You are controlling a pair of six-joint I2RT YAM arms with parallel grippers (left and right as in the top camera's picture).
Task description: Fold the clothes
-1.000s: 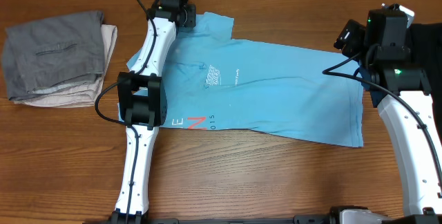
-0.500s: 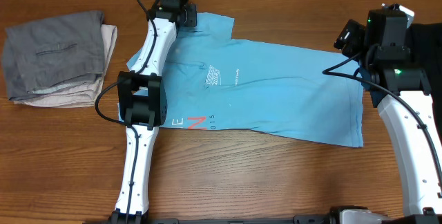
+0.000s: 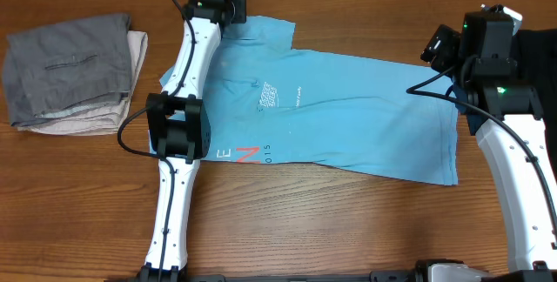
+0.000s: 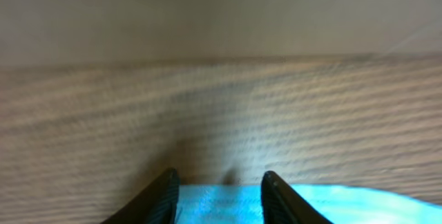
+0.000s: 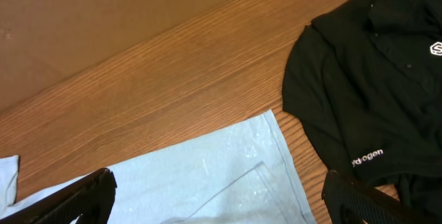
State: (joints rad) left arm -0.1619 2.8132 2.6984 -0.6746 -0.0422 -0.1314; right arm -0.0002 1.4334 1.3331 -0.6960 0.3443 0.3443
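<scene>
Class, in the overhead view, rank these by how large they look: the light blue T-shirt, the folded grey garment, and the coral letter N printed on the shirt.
1. light blue T-shirt, clearly the largest
2. folded grey garment
3. coral letter N, by far the smallest

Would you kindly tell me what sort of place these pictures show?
Probably a robotics lab bench set up for laundry folding: a wooden table with a left arm and a right arm at it, a light blue T-shirt spread out, and folded grey clothes stacked aside.
</scene>
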